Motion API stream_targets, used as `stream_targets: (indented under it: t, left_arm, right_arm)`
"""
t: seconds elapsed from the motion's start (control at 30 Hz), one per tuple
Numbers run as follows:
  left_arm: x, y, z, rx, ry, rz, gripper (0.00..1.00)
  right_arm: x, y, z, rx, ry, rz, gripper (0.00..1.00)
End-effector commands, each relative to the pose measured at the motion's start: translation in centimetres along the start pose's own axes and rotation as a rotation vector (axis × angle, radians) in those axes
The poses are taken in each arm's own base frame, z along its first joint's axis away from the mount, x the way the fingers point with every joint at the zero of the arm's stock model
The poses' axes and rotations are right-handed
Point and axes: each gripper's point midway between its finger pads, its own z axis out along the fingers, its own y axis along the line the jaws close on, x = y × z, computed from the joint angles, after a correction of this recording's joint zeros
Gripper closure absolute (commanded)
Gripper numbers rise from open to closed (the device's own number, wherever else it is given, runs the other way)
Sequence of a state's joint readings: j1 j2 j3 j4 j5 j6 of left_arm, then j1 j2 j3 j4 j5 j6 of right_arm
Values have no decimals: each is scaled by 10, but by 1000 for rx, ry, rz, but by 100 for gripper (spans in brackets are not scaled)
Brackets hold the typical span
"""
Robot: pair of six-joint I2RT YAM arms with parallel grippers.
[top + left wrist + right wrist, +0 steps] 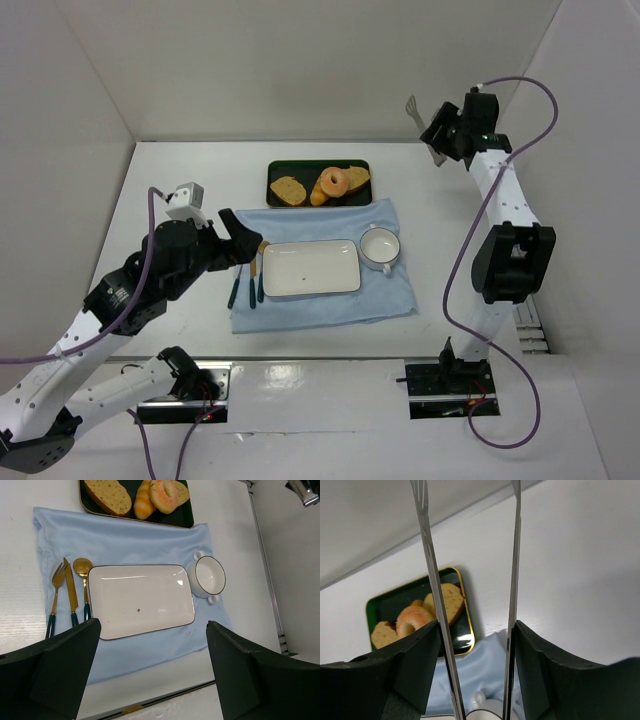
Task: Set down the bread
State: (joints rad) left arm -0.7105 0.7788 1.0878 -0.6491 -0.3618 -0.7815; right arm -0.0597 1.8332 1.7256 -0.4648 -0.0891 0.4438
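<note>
The bread (pixel 334 182), a glazed golden-brown ring, lies on a dark green tray (pixel 280 167) at the back, between two toast slices and against a small roll. It also shows in the left wrist view (pixel 162 492) and the right wrist view (pixel 410 620). My left gripper (pixel 243 243) is open and empty, hovering at the left edge of the blue cloth (pixel 153 625). My right gripper (pixel 445 130) is raised at the back right and holding metal tongs (pixel 427 540), whose two arms stand apart and hold nothing.
A white rectangular plate (pixel 345 283) and a white cup (pixel 380 246) sit on the blue cloth (pixel 320 310). A fork, knife and spoon (pixel 248 285) lie left of the plate. White walls enclose the table at the back and sides.
</note>
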Motion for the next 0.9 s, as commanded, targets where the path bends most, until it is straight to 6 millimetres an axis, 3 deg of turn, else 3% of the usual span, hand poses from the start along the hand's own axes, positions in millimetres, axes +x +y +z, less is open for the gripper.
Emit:
stream_targets:
  t: [0.0, 0.07, 0.17, 0.23, 0.37, 0.47, 0.5, 0.6, 0.87]
  left_arm:
    - [-9, -7, 1, 28, -41, 2, 0]
    - [-9, -7, 1, 28, -41, 2, 0]
    - [-6, -5, 2, 22, -35, -4, 0]
    - [-8, -7, 2, 28, -41, -7, 0]
    - [-8, -7, 2, 28, -41, -7, 0]
    - [-10, -8, 3, 33, -48, -10, 0]
    - [-10, -8, 3, 33, -48, -10, 0]
    - [-10, -10, 5, 33, -48, -10, 0]
    - [-9, -15, 15, 45, -48, 6, 0]
  right_arm:
    - [-24, 31, -8, -136, -28, -44, 35]
    - [-24, 44, -9, -203, 2, -57, 35]
    - [-6, 69, -2, -301, 76, -132, 35]
    - [17, 84, 8, -338, 142, -199, 35]
    - [56, 105, 9, -356, 242, -294, 35]
    - [76, 104, 5, -363, 286, -305, 35]
    - [92, 103, 5, -377, 313, -306, 35]
    - [108, 104, -9, -384, 338, -314, 35]
    - [115, 90, -37, -310, 358, -320, 35]
